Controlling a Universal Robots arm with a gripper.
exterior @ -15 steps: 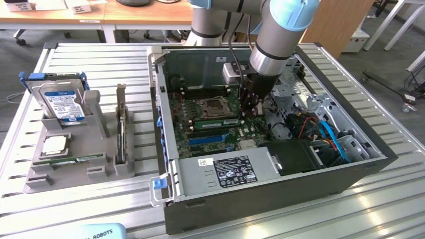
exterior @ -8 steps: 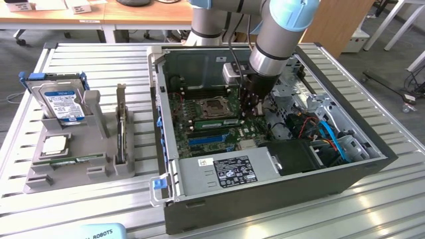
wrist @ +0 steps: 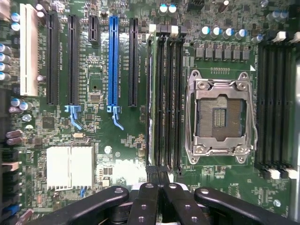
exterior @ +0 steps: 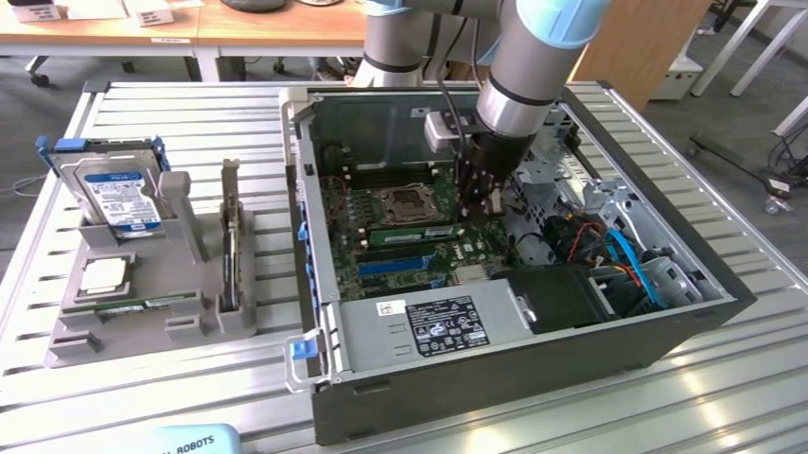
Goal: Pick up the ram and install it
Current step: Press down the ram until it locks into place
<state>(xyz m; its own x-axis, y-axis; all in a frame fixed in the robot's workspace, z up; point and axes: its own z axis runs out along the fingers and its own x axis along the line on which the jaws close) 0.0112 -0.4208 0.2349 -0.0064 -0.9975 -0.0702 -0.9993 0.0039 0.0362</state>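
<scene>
We see the PC case open on the worktop, w/ a grey holder at its 9 o'clock in the exterior view. The holder carries 1 hard drive, 1 processor chip and 1 second ram stick lying flat.

The ram stands on edge in a board slot just beside the empty CPU socket, btwn it and the blue slot. Its long axis runs approx 9-to-3 in the exterior view.

The gripper hangs at the ram's 3 o'clock end, jaws closed together and holding nothing. Contact w/ the stick is possible, but we can't tell.
</scene>
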